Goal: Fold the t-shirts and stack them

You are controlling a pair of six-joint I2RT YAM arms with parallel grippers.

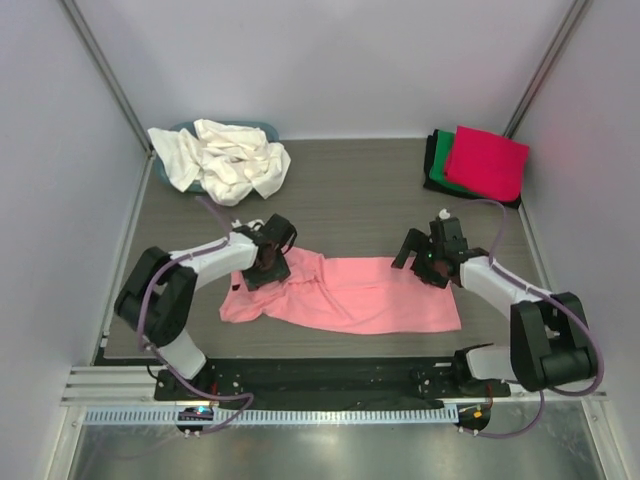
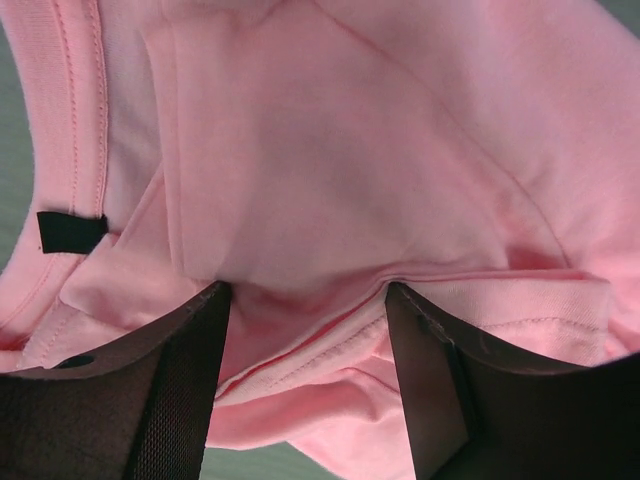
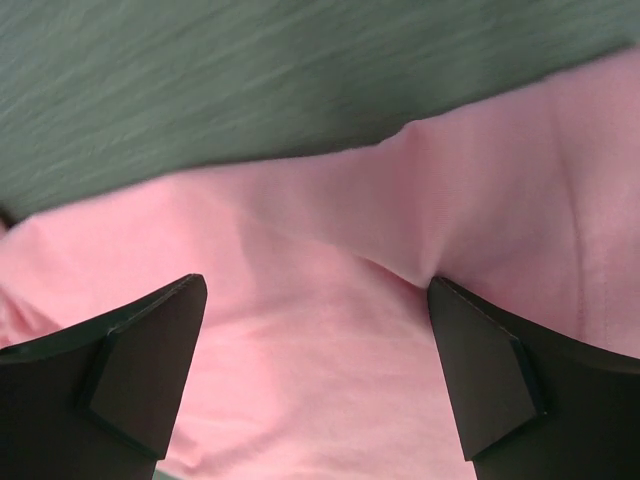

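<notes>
A salmon pink t-shirt (image 1: 350, 295) lies half spread on the grey table's near middle. My left gripper (image 1: 265, 262) is down on its rumpled left end by the collar. In the left wrist view its jaws (image 2: 305, 290) stand apart over a stitched hem fold of the pink shirt (image 2: 330, 180); they clamp nothing, and a black neck tag (image 2: 70, 230) shows to the left. My right gripper (image 1: 425, 262) hovers at the shirt's far right corner. The right wrist view has it wide open (image 3: 315, 285) over flat pink cloth (image 3: 330, 350).
Cream white t-shirts (image 1: 225, 158) are heaped in a teal-blue tub (image 1: 262, 128) at the back left. At the back right sits a folded stack: magenta red (image 1: 488, 160) on green (image 1: 440, 165) on black (image 1: 430, 150). White walls close the sides.
</notes>
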